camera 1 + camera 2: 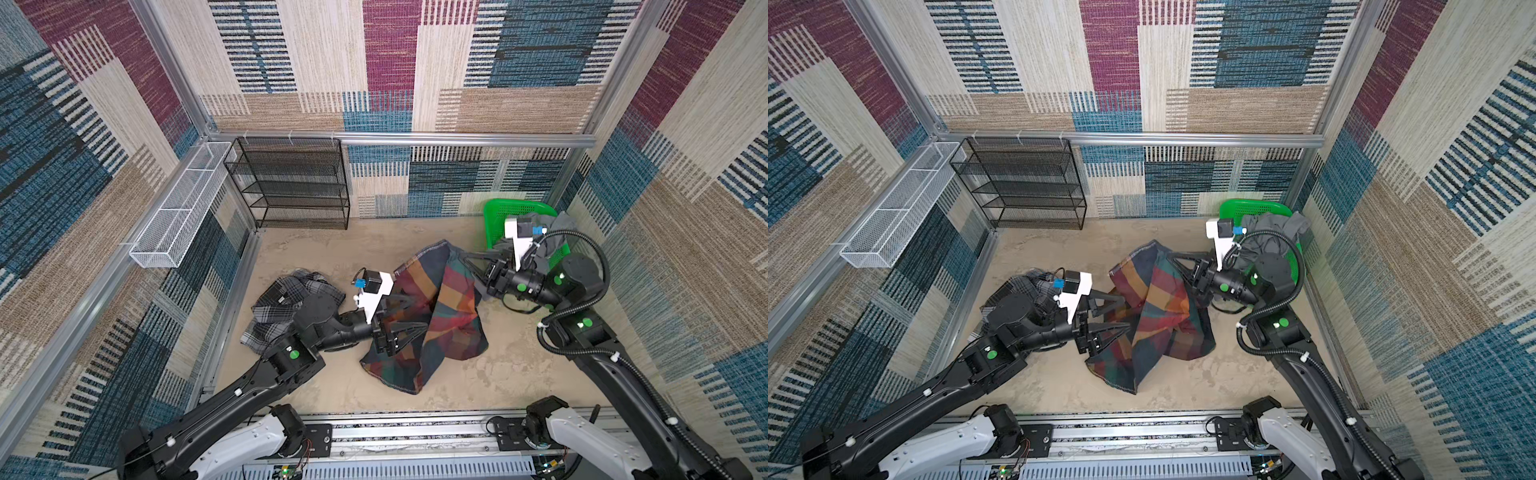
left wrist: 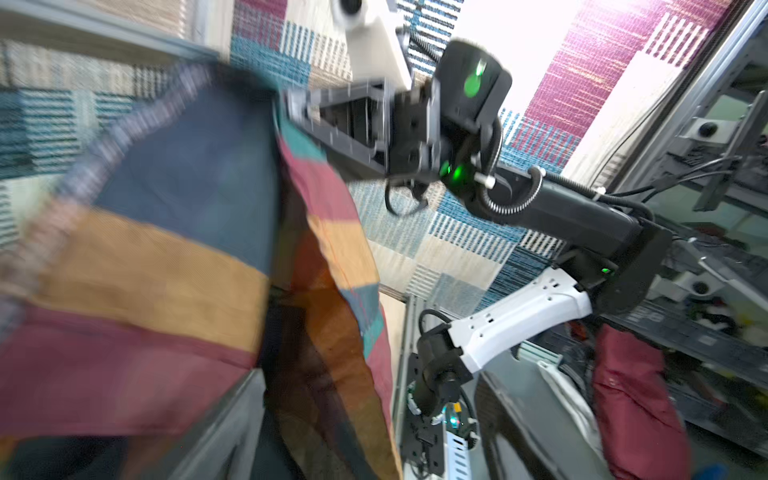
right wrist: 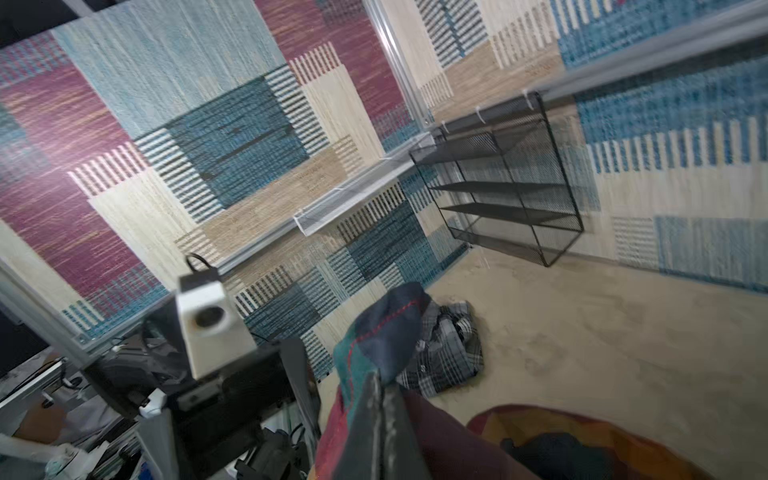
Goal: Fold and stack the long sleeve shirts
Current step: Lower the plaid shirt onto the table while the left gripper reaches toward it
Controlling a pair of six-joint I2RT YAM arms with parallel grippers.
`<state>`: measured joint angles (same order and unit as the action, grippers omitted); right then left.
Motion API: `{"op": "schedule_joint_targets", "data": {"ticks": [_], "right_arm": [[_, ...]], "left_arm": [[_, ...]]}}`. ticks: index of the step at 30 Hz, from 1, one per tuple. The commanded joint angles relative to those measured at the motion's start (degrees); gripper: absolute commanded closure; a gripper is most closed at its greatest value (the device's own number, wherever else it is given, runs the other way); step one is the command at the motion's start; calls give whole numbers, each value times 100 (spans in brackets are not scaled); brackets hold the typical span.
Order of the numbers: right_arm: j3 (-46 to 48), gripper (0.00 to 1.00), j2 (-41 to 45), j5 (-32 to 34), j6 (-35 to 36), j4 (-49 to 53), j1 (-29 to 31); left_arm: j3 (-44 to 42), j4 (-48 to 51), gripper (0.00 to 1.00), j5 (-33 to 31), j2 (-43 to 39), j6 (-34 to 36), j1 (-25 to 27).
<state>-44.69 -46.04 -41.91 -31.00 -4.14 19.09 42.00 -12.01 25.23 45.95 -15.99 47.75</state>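
Pinching navy-orange plaid shirt [image 1: 453,316] by edge with right fingers [image 3: 374,424] over tabletop [image 1: 519,374] middle, to hang it open. Holding left fingers [image 1: 1106,330] spread beside fold, maybe for second grip. Leaving grey plaid shirt [image 1: 286,299] heaped at left edge.

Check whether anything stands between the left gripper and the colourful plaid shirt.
Nothing visible does. In both top views the left gripper, jaws open, sits right at the colourful plaid shirt, reaching over its cloth. The grey plaid shirt lies back under that arm, out of the way.
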Motion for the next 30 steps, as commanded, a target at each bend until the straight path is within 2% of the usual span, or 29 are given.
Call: {"op": "schedule_joint_targets", "data": {"ticks": [1,6,8,10,12,14,17,18,22,26,28,30], "right_arm": [[1174,95,933,123,-240,146,131],[2535,78,2432,478,-668,984,814],[3164,70,3054,541,-1152,1034,1118],[3677,68,3681,730,-1617,1205,1342],[3691,64,4234,1115,-1719,1754,1379],[3477,59,4405,1591,-1657,2141,1378],[3017,54,3701,2277,-1505,2441,1378],[2732,48,3308,2563,-1400,2657,1380],[1389,39,1796,3719,-851,3119,1376],[397,28,746,4539,-417,3256,1369],[41,16,224,4821,-269,3369,1309],[-6,15,-210,4273,-143,3263,1052]], "left_arm": [[-114,760,7,-1337,-691,773,-48],[173,1861,6,-2128,-1003,707,-91],[240,2150,6,-2559,-1038,601,-121],[239,2302,4,-2829,-1047,500,-166],[190,2305,4,-2688,-1024,444,-242],[194,2374,4,-2616,-939,300,-282],[152,2457,5,-2401,-708,198,-319],[134,2490,5,-2347,-603,176,-319],[59,2530,5,-1993,-293,74,-327],[-142,2172,5,-1571,-190,-156,-328],[-204,1925,6,-1184,-100,-281,-319],[-177,1886,9,-920,19,-378,-319]]}}
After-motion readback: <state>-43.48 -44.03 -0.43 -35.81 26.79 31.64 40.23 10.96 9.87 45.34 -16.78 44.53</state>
